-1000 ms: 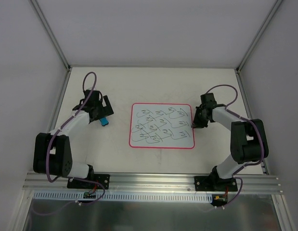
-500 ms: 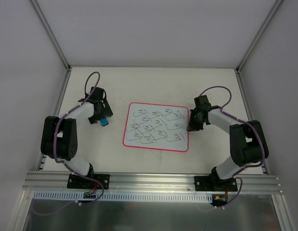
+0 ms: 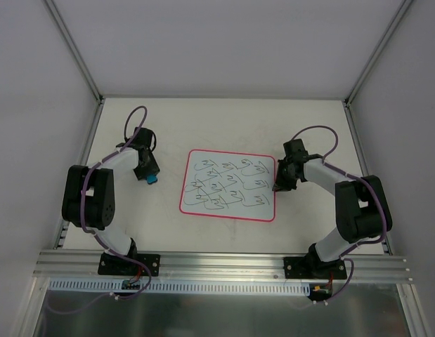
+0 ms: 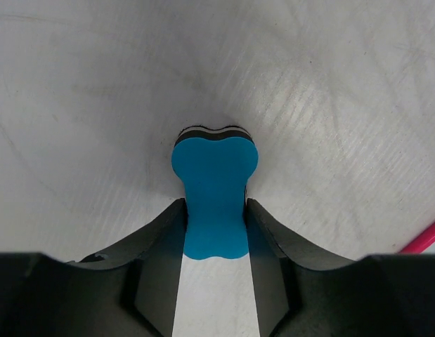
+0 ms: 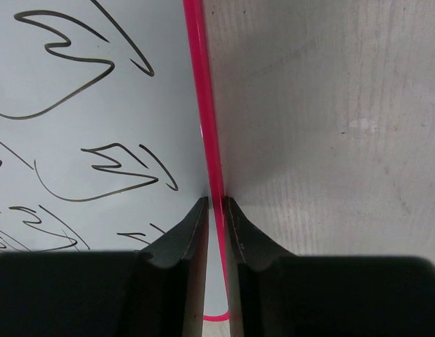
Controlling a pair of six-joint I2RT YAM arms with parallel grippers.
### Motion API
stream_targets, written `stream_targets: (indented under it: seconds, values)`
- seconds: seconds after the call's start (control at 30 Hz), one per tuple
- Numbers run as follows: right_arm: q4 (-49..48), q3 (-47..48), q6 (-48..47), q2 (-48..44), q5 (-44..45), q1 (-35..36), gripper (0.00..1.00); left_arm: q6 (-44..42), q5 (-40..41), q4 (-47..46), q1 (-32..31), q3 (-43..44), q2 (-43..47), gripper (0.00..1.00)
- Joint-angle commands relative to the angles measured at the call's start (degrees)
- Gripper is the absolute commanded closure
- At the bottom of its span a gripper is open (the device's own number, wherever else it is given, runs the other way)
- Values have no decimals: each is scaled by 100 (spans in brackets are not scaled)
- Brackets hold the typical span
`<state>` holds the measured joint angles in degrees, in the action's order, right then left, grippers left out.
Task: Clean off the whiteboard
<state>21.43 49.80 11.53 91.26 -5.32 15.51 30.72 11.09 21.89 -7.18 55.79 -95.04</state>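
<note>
Whiteboard [image 3: 228, 186] now farther left, edge between right tool [image 5: 217, 203] tips.

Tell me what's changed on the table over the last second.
The left gripper closed onto the blue eraser. The right gripper, gripping the whiteboard by its right border, dragged it left, turning it slightly. The scribbles remain and the eraser stays put.

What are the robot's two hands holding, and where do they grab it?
The left gripper squeezes the blue eraser at its narrow waist. The right gripper pinches the whiteboard by its pink right edge.
</note>
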Motion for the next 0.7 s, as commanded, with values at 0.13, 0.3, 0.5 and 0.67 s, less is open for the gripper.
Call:
stream_targets:
  seconds: [0.13,0.3,0.5,0.67]
  values:
    - [221,-164,-10,-100,189,40,84,-136,113,140,-29,187,65,85]
    - [230,-164,-63,-109,225,93,85,-733,-720,131,-248,511,109,93]
    - [212,-172,-72,-109,269,110,85,-1252,-942,131,-1083,942,30,95]
    - [212,-129,-107,-83,303,180,85,-1613,-609,131,-1672,1442,-453,94]
